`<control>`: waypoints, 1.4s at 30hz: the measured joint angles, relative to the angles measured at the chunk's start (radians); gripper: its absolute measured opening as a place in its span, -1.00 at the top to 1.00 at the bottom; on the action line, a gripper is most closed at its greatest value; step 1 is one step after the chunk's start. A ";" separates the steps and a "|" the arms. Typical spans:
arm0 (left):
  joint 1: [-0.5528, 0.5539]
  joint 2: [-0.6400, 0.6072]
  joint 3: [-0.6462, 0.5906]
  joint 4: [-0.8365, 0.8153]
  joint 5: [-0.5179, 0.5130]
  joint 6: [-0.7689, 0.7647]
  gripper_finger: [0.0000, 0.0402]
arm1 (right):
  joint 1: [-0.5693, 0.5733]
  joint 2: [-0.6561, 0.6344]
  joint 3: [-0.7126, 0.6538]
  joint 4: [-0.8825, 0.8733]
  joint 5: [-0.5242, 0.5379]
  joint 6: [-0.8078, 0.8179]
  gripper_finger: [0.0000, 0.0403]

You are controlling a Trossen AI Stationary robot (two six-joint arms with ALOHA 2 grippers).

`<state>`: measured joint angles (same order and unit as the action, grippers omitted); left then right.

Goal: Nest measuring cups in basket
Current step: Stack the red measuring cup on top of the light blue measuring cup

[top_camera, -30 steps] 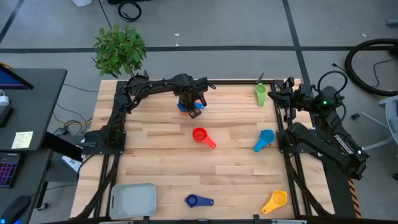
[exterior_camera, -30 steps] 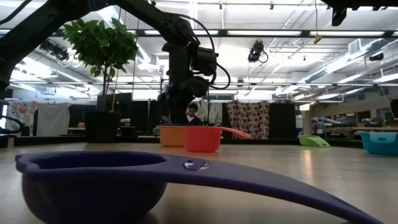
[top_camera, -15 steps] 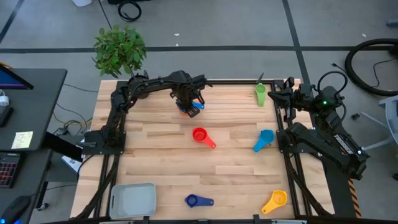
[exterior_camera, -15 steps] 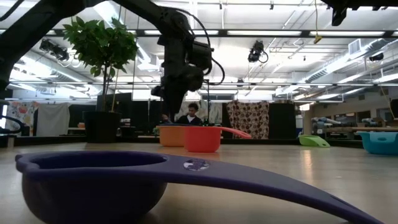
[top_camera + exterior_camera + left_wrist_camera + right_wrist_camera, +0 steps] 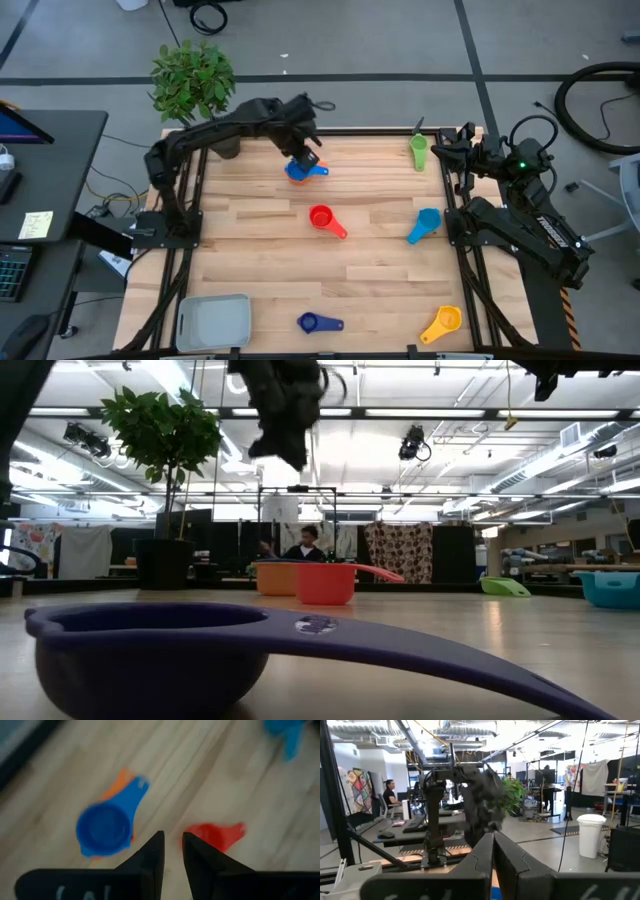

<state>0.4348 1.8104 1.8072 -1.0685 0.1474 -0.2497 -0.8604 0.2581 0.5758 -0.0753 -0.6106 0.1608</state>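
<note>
A blue measuring cup sits nested in the orange one, near the table's far edge. My left gripper hangs high above them, its fingers a little apart with nothing between them. The red cup stands at mid table and the light blue cup to its right. The green cup is at the far right. The dark blue cup and the yellow cup lie near the front edge. The grey basket rests at the near left corner. My right gripper waits shut at the far right corner.
A potted plant stands just inside the far left corner. Black frame rails run along the table's left and right sides. Bare wood lies between the red cup and the basket.
My left gripper has risen well clear of the blue and orange cups and tipped less steeply downward, drawing back a little toward the far left. The blue cup stays nested in the orange one on the table.
</note>
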 joint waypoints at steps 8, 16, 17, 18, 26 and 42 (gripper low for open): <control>-0.007 -0.201 0.000 0.094 -0.018 0.030 0.64 | 0.000 0.020 0.000 -0.015 -0.025 0.043 0.90; -0.037 -0.361 0.001 0.090 -0.020 0.036 0.64 | 0.001 0.083 0.000 0.003 -0.070 -0.009 0.90; -0.042 -0.377 0.001 0.090 -0.021 0.037 0.64 | 0.001 0.091 0.000 0.013 -0.071 -0.022 0.90; -0.049 -0.392 0.001 0.090 -0.024 0.037 0.64 | 0.001 0.100 0.000 0.025 -0.073 -0.033 0.90; -0.113 -0.461 0.001 0.029 -0.111 0.027 0.64 | 0.010 0.209 0.051 0.058 -0.101 -0.055 0.90; -0.171 -0.485 -0.001 -0.082 -0.215 0.047 0.64 | 0.266 0.563 0.466 -0.303 0.014 -0.269 0.90</control>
<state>0.2636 1.3251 1.8065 -1.1509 -0.0675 -0.2026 -0.5944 0.8214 1.0421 -0.3788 -0.5963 -0.1086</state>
